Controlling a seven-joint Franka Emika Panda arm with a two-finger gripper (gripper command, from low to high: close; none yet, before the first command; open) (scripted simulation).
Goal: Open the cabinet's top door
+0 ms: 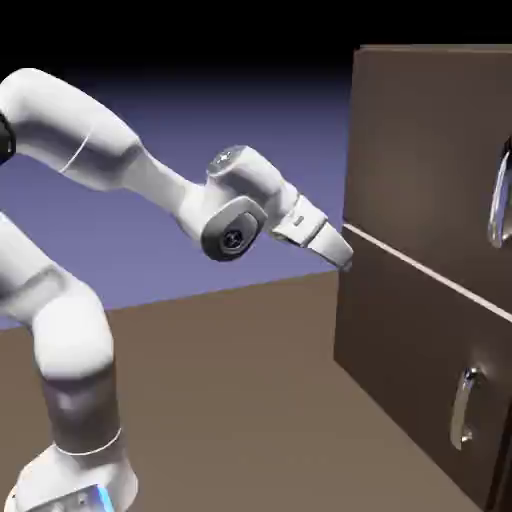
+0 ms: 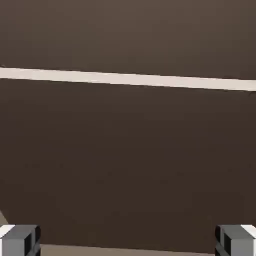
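The pincer (image 2: 128,241) is spread wide with nothing between its tips, presumably so it can later straddle a handle. It points down and forward at the cabinet front near the pale seam (image 1: 430,268), though whether it touches the wood I cannot tell. The top door (image 1: 425,150) is the panel above that seam, flat and apparently closed, with its curved metal handle (image 1: 499,200) at the exterior view's right edge, well apart from the pincer. The lower handle (image 1: 465,408) belongs to the other panel and should be left alone. The next move probably calls for lifting and shifting across toward the upper handle, since lunging straight ahead would risk knocking the front.
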